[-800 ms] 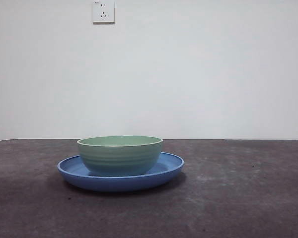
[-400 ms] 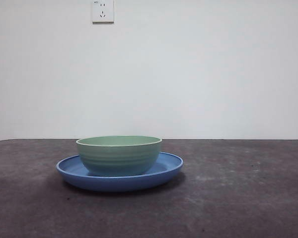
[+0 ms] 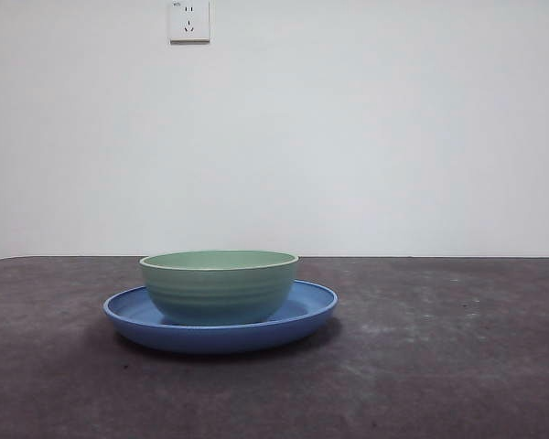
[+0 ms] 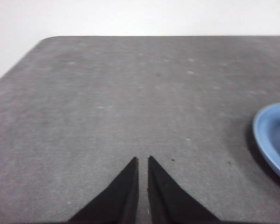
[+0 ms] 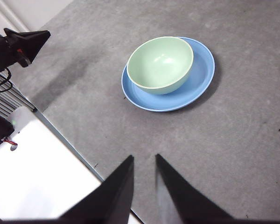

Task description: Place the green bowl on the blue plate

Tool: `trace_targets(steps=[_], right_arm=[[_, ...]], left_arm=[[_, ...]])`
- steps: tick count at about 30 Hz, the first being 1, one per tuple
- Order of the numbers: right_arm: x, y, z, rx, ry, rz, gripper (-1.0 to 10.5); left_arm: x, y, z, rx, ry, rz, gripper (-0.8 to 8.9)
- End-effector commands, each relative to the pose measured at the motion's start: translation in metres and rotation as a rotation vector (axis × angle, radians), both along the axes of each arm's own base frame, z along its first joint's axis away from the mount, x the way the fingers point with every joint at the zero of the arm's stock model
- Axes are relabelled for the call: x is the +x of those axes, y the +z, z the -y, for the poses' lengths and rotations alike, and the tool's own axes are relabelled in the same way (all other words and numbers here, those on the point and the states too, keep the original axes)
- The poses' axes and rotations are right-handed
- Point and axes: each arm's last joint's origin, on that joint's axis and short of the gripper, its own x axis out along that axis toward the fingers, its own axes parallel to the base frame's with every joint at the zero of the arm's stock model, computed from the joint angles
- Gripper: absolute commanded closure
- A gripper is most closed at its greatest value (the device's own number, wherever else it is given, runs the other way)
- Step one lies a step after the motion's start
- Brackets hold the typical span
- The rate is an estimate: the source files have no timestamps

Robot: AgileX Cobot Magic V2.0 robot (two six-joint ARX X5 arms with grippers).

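The green bowl (image 3: 220, 285) stands upright inside the blue plate (image 3: 302, 315), a little left of the table's middle; the right wrist view shows the bowl (image 5: 161, 63) off-centre on the plate (image 5: 200, 79). Neither gripper touches them. My right gripper (image 5: 143, 158) hangs high above the table's near edge, shut and holding nothing. My left gripper (image 4: 142, 159) is shut and empty over bare table, with only the plate's rim (image 4: 270, 135) at the side of its view. No arm appears in the front view.
The dark grey table (image 3: 439, 366) runs back to a white wall with a socket (image 3: 189, 20). In the right wrist view a white base (image 5: 32, 177) lies beyond the table's edge, and the left arm's black tip (image 5: 23, 44) is moving over the table.
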Motion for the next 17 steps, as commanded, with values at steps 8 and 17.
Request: trace_targets(steps=[8, 17], right_arm=[[0.0, 0.003, -0.001, 0.008, 0.008, 0.013, 8.8], [0.0, 0.003, -0.001, 0.008, 0.008, 0.013, 8.8]], left_arm=[[0.001, -0.015, -0.003, -0.027, 0.037, -0.01, 7.82], [0.004, -0.02, -0.003, -0.024, 0.036, 0.016, 7.82]])
